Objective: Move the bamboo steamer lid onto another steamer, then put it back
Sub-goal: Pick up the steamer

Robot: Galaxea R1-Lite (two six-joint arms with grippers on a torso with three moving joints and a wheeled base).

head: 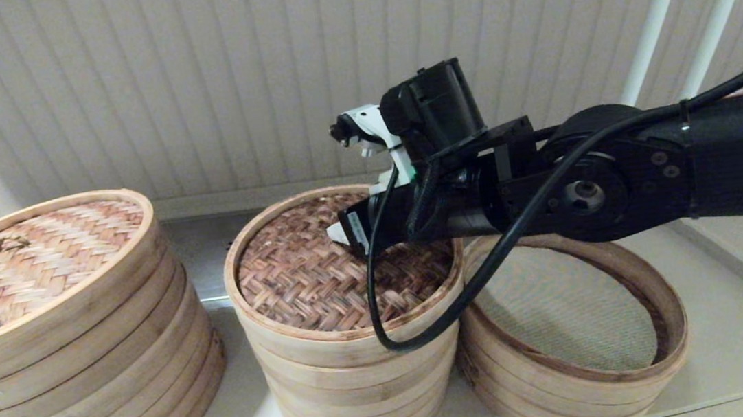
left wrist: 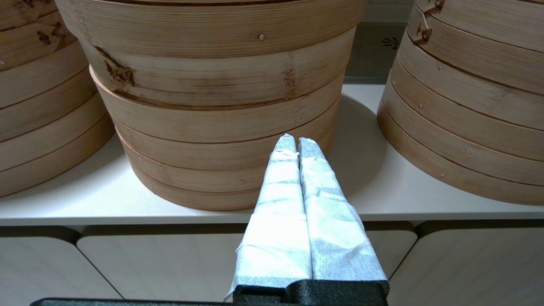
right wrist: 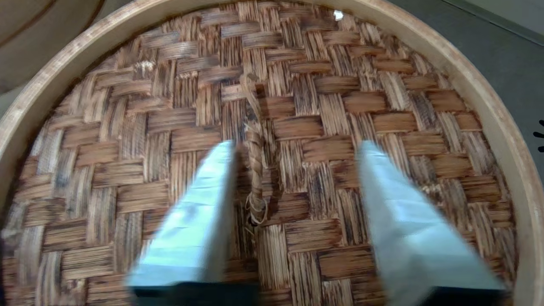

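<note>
The bamboo steamer lid [head: 310, 284], dark herringbone weave in a pale rim band, sits on the middle stack [head: 355, 383]. My right gripper [head: 341, 234] hovers just above the lid's centre. In the right wrist view the lid [right wrist: 340, 85] fills the frame, and the right gripper [right wrist: 295, 144] is open, its taped fingers on either side of a small twisted loop [right wrist: 255, 170], not touching it. The other steamer [head: 662, 344], short with a tan rim and grey-green mesh [head: 562, 313], stands open at the right. My left gripper [left wrist: 296, 140] is shut and empty, low before the counter edge.
Another stack [head: 85, 377] with a lighter tan lid [head: 25, 259] stands at the left. All the stacks rest close together on a pale counter [left wrist: 382, 199] against a ribbed wall. A black cable [head: 384, 331] from the right arm hangs over the middle stack.
</note>
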